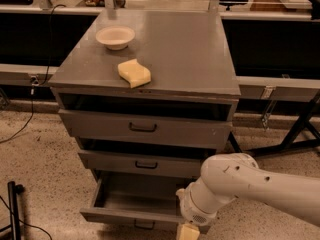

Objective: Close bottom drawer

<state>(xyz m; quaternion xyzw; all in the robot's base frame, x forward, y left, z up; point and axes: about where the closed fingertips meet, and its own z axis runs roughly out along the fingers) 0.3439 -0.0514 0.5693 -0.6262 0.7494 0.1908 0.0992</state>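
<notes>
The bottom drawer (127,204) of the grey metal cabinet stands pulled well out, its inside bare, its small dark handle (144,226) at the lower frame edge. My white arm reaches in from the right. The gripper (187,232) hangs at the bottom edge of the view, in front of the drawer's front panel near its right end. Only its cream-coloured upper part shows; the rest is cut off by the frame.
The top drawer (144,128) and middle drawer (145,164) are each slightly out. On the cabinet top (190,54) lie a white bowl (115,36) and a yellow sponge (134,73). Black table legs (295,134) stand right; a dark stand (12,209) stands at lower left.
</notes>
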